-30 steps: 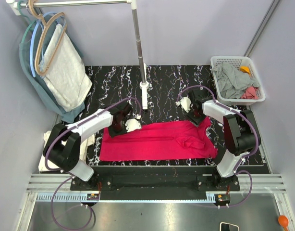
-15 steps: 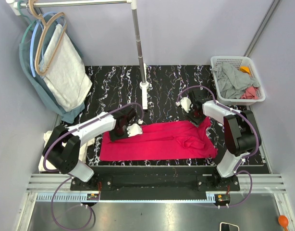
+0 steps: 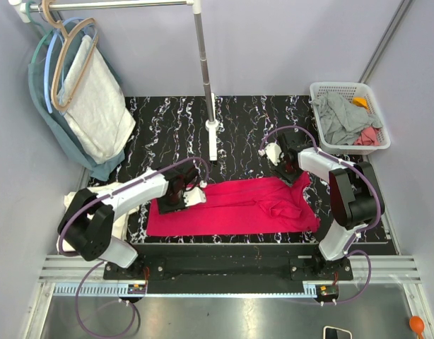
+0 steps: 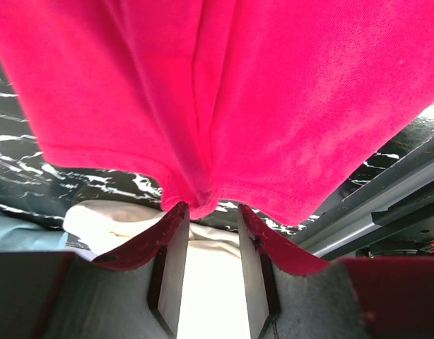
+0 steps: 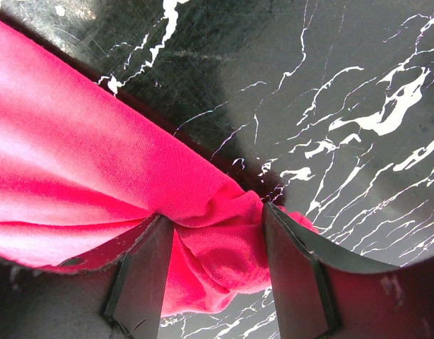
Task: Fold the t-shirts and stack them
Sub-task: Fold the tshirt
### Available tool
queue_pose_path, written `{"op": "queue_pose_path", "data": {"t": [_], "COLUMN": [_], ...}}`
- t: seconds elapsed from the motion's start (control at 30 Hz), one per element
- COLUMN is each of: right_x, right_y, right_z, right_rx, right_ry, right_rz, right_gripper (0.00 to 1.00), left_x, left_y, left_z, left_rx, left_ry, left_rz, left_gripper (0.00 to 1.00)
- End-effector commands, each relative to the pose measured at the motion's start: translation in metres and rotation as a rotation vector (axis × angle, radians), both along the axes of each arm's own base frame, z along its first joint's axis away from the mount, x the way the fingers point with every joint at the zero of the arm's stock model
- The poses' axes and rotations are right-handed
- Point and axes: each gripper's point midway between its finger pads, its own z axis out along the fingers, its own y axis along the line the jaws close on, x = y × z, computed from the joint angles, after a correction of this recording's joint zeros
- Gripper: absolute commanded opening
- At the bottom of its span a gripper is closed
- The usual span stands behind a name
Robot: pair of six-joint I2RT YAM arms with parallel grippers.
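A crimson red t-shirt lies folded into a long band across the front of the table. My left gripper is over its far left corner. In the left wrist view the left gripper is open, and a small pinch of the red hem rests loose at the fingertips. My right gripper is at the shirt's far right corner. There the right gripper is closed, with bunched red cloth held between its fingers. A cream-white cloth shows beyond the red hem.
A white basket at the back right holds a grey shirt and a pink one. A rack pole stands at the back middle. Hangers at the back left carry a speckled cloth and a teal garment.
My left gripper has come nearer along the shirt's left end and its jaws have gone from shut to open, letting the hem go. The right arm has not moved.
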Motion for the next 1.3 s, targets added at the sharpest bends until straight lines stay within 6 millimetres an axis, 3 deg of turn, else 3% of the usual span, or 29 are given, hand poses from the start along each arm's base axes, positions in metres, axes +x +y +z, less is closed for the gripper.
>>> {"op": "queue_pose_path", "data": {"t": [0.0,0.27,0.33,0.5,0.67,0.7,0.87,0.9,1.27], "right_x": [-0.016,-0.014,-0.014,-0.012,-0.010,-0.012,-0.019,-0.024,-0.059], "right_y": [-0.015,-0.018,-0.017,-0.014,-0.007,-0.005,0.007,0.009,0.038], "right_z": [-0.022,-0.011,-0.006,0.015,0.048,0.052,0.075,0.075,0.076], "right_rx": [-0.046,-0.050,-0.045,-0.013,0.053,0.065,0.147,0.153,0.253], "right_ry": [0.063,0.027,0.018,-0.030,-0.113,-0.115,-0.140,-0.129,-0.110], "right_rz": [-0.010,-0.031,-0.038,-0.050,-0.061,-0.060,-0.057,-0.052,0.029], "right_gripper": [0.60,0.64,0.74,0.84,1.00,1.00,1.00,1.00,1.00], "left_x": [0.018,0.032,0.038,0.052,0.071,0.074,0.081,0.083,0.088], "left_y": [-0.016,-0.032,-0.037,-0.051,-0.067,-0.070,-0.076,-0.077,-0.074], "left_z": [0.025,0.041,0.040,0.038,0.044,0.045,0.036,0.035,0.003], "left_rx": [-0.077,-0.148,-0.165,-0.211,-0.278,-0.290,-0.291,-0.295,-0.263], "left_ry": [-0.095,-0.139,-0.160,-0.192,-0.269,-0.283,-0.285,-0.285,-0.246], "left_rz": [0.001,-0.022,-0.030,-0.052,-0.058,-0.058,-0.057,-0.058,-0.043], "left_gripper": [0.39,0.47,0.51,0.58,0.69,0.75,0.89,0.99,0.99]}}
